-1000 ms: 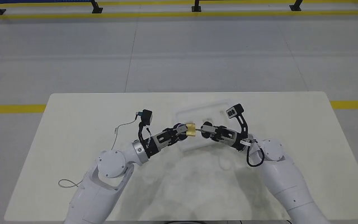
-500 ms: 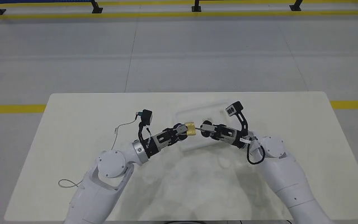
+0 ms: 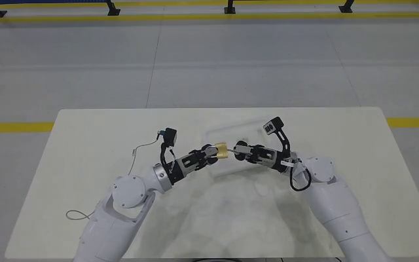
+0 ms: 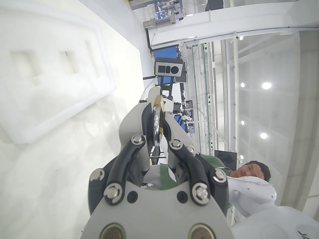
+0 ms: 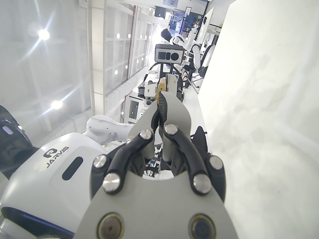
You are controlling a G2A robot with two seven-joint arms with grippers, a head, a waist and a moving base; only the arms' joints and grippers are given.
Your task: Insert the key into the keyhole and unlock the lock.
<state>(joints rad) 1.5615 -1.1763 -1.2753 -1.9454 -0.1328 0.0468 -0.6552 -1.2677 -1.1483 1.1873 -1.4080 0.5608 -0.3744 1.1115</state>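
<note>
Presently held, raised off the table (image 3: 85, 150), mid-table:

Lock (image 4: 158, 102): brass body, steel shackle. It is clamped in the left gripper (image 4: 157, 116), which is closed on it, with the far end turned right toward the key.

Key (image 5: 161, 113): the dark head is pinched in the right gripper (image 5: 163, 101), which is closed on it, with the blade pointed left at the lock. The two are met at table centre, above the near part of the tray (image 3: 245, 130). Whether the blade is seated in the keyhole or only touching the brass cannot be told, as the joint is masked by the grippers.

Risks, as judged:
- Blade jammed or bent, if pushed while off-axis from the keyhole.
- Key twisted in the pinch, if the turning load exceeds the hold on its narrow head.
- Lock rotated or slipped in the left gripper, if the turn is not resisted; a drop onto the table would follow.
- Shackle release blocked, if the shackle is pinned by the left gripper.
</note>
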